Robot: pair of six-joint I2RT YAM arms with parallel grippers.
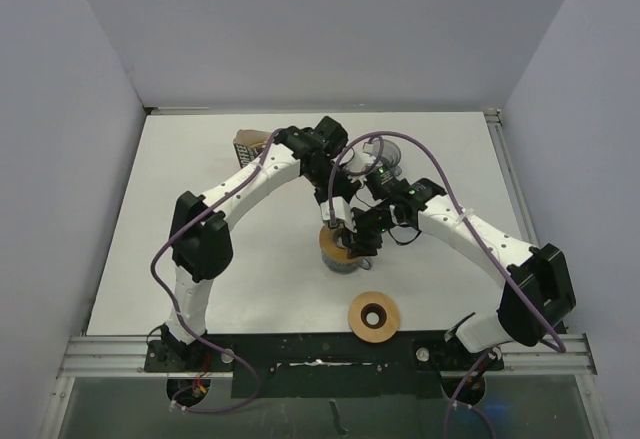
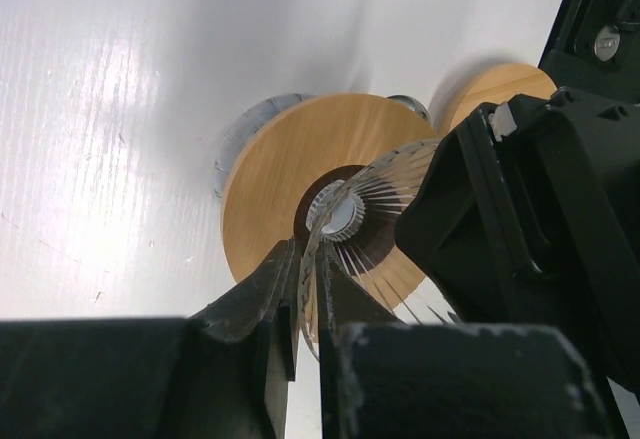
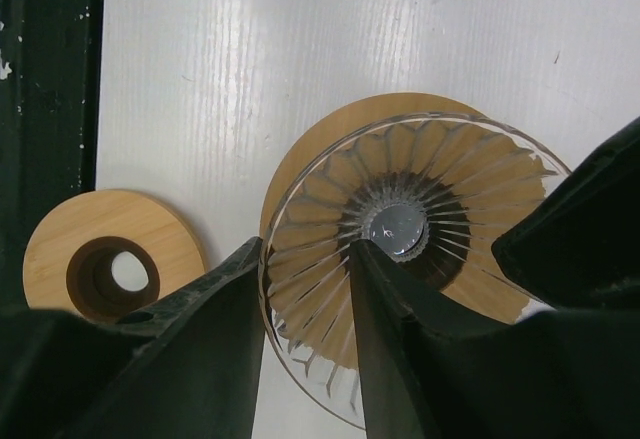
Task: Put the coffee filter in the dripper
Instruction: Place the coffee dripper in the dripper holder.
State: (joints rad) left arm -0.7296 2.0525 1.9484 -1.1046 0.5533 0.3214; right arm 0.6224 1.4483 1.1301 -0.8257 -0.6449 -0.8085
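From the table's (image 1: pixel 250 289) near edge, the left arm (image 1: pixel 240 184) and right arm (image 1: pixel 482 235) are white tubes with chunky black joints. A purple cable (image 1: pixel 153 267) loops along each, and the fingers (image 3: pixel 200 349) are black.

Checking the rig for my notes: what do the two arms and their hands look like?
Both the left arm and right arm have white links with bulky black joint housings, and a purple cable loops along each. The left hand and right hand are black with tapered fingers.
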